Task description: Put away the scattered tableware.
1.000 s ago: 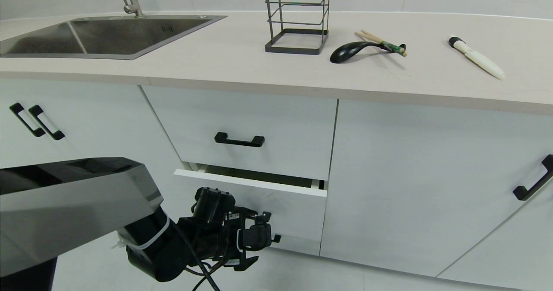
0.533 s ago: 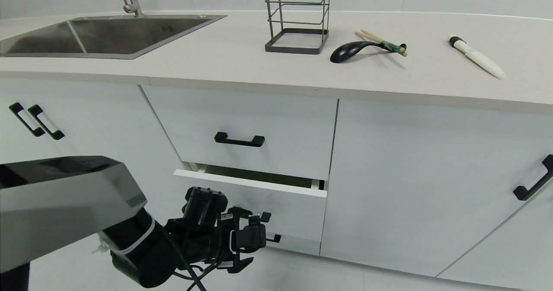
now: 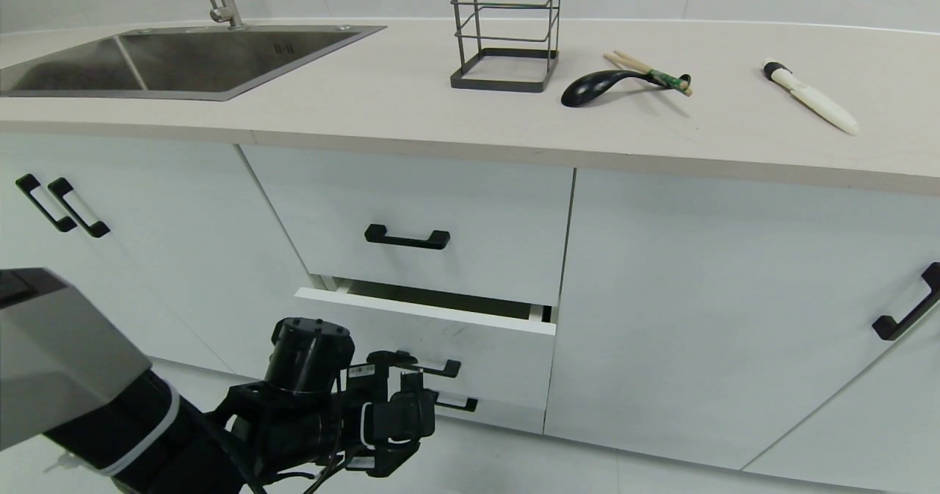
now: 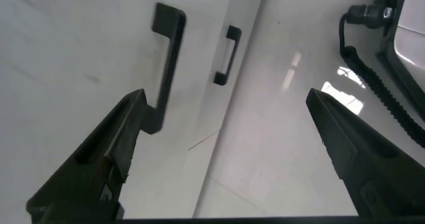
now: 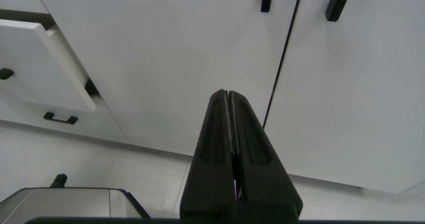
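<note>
The left gripper (image 3: 411, 406), fingers apart, has backed leftward off the handle (image 4: 166, 64) of the low drawer (image 3: 426, 329). The drawer is barely open, likely too little for stowing. The spoon (image 3: 598, 83) and chopsticks (image 3: 646, 68) lie on the far worktop (image 3: 367, 105). The right gripper (image 5: 228, 101) has its fingers together.

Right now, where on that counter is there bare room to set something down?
Widest free patch: the counter between the sink and the wire rack. Also bare: the gap between the chopsticks and the cream utensil, and the front strip along the edge. Crowded: the spoon lies against the chopsticks, beside the rack.
</note>
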Tool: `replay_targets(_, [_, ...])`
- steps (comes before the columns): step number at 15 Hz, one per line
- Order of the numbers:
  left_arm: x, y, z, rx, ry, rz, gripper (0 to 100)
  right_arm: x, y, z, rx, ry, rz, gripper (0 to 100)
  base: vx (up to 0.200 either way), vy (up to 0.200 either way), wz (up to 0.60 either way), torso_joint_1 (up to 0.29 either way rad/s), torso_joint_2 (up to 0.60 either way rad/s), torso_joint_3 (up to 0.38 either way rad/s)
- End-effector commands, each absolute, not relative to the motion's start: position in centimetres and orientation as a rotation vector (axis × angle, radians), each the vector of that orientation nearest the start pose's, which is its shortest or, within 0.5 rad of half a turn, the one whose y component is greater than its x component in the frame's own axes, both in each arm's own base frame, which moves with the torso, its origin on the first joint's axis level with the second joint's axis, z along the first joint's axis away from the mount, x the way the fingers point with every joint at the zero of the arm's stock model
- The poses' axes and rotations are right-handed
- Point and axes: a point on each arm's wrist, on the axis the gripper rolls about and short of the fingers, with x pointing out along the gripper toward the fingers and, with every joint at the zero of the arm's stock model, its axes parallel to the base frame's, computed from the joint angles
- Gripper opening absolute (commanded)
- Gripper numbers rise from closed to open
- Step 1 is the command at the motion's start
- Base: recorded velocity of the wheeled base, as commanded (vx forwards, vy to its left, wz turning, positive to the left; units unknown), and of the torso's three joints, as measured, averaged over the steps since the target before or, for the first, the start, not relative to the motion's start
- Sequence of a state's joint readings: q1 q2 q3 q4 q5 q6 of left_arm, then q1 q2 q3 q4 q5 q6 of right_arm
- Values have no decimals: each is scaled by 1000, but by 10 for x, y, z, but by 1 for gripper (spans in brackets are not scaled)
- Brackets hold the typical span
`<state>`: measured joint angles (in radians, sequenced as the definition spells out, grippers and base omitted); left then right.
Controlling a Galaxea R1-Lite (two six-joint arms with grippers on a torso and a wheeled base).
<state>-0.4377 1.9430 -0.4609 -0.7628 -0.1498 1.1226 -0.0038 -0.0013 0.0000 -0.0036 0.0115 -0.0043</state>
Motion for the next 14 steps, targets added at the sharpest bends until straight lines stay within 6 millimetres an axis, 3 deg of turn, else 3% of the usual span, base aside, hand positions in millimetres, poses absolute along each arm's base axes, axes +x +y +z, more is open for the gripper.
replay_targets(1, [241, -125, 65, 1149, 244, -902, 100, -23, 0, 76, -5, -5, 8, 0, 0, 0, 0, 0, 0, 0])
replay_targets(7, [237, -136, 81, 1090, 172, -880, 100, -23, 0, 76, -6, -5, 8, 0, 0, 0, 0, 0, 0, 0])
replay_targets(14, [281, -157, 85, 1082, 85, -831, 100, -23, 0, 76, -5, -5, 8, 0, 0, 0, 0, 0, 0, 0])
